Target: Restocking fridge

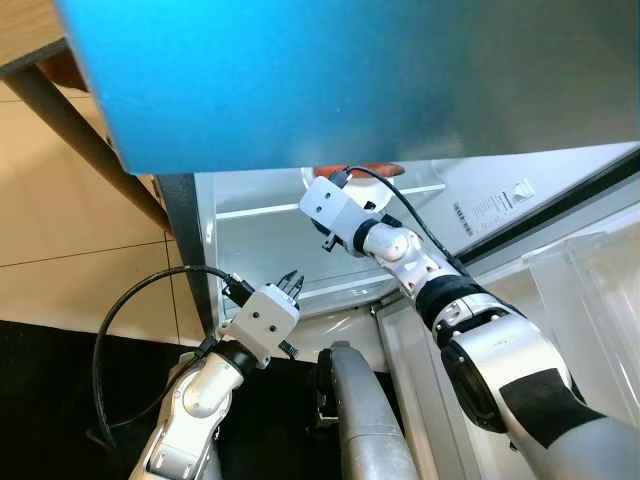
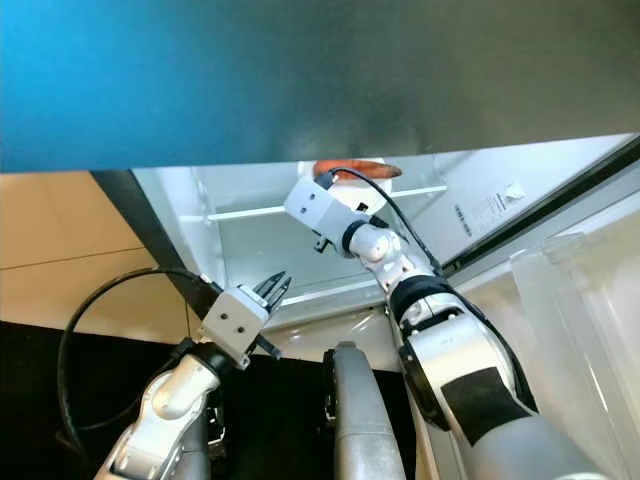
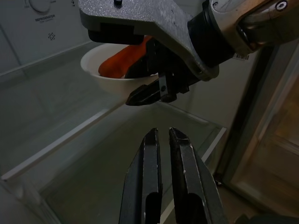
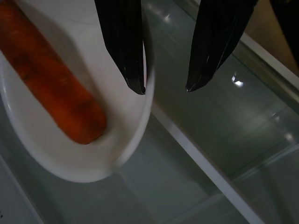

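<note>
Right tool (image 4: 164,87) half-hiding bowl (image 4: 117,154), carrot (image 4: 56,93)

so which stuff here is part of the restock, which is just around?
Job:
white bowl on glass shelf
carrot in it
right gripper, fingers open at bowl's rim

Around:
left gripper, fingers nearly closed, holding nothing
thermostat dial
</note>
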Robot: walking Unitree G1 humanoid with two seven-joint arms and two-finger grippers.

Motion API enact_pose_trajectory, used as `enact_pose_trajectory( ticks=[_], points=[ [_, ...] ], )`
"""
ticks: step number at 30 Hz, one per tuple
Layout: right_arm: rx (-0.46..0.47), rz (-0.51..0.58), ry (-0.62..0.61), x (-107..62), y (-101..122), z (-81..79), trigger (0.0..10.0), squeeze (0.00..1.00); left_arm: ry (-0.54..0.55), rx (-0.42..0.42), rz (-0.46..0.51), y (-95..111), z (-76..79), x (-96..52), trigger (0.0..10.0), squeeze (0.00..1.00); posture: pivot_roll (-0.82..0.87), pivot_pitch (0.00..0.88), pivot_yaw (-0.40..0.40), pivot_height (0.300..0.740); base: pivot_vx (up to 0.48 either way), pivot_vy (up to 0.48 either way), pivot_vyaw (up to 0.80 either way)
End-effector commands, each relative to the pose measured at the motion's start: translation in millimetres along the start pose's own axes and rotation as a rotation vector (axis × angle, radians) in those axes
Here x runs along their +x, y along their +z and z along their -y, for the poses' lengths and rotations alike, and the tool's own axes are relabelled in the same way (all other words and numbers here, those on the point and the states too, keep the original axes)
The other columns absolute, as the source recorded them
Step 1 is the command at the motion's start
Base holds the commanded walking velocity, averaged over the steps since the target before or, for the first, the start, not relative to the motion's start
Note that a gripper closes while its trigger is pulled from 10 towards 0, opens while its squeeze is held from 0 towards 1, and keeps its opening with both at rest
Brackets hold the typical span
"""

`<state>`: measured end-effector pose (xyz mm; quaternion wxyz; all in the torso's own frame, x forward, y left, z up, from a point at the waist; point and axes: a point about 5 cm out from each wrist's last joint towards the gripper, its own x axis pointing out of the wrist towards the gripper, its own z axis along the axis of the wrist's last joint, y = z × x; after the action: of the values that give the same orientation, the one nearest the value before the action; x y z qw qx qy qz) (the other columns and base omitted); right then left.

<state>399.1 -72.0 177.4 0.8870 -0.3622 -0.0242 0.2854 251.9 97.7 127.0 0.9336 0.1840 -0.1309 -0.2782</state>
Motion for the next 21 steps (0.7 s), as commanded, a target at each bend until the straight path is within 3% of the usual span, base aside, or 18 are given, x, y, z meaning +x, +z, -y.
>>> enact_pose_trajectory(
  ticks=[1, 10, 12, 16, 17, 21],
  points=[
    [0.018, 0.003, -0.014, -2.9, -7, -3.3, 10.0, 0.00, -0.037, -0.018, -0.010, -5, 9.8, -2.1, 10.0, 0.00, 0.00, 0.347, -0.167, 0.632, 0.000, 0.000, 0.00],
    [-0.021, 0.027, -0.067, -3.3, -2, 6.3, 10.0, 0.00, -0.033, -0.007, -0.006, -6, 6.5, -0.5, 10.0, 0.00, 0.00, 0.333, -0.164, 0.632, 0.000, 0.000, 0.00],
    [-0.123, 0.015, -0.090, -2.7, 0, 8.3, 10.0, 0.00, -0.036, 0.001, -0.008, -8, 5.8, -0.5, 10.0, 0.00, 0.00, 0.337, -0.161, 0.632, 0.000, 0.000, 0.00],
    [-0.219, 0.000, -0.116, -2.2, 0, 10.0, 10.0, 0.00, -0.039, 0.005, -0.008, -8, 5.7, -0.4, 10.0, 0.00, 0.00, 0.337, -0.160, 0.632, 0.000, 0.000, 0.00],
    [-0.304, -0.009, -0.143, -1.6, 2, 12.1, 10.0, 0.00, -0.042, 0.011, -0.007, -8, 5.4, 0.1, 10.0, 0.00, 0.00, 0.340, -0.163, 0.632, 0.000, 0.000, 0.00],
    [-0.341, -0.007, -0.149, -1.2, 3, 12.6, 10.0, 0.00, -0.042, 0.013, -0.006, -8, 4.9, 0.7, 10.0, 0.00, 0.01, 0.341, -0.166, 0.632, 0.000, 0.000, 0.00]
  ],
)
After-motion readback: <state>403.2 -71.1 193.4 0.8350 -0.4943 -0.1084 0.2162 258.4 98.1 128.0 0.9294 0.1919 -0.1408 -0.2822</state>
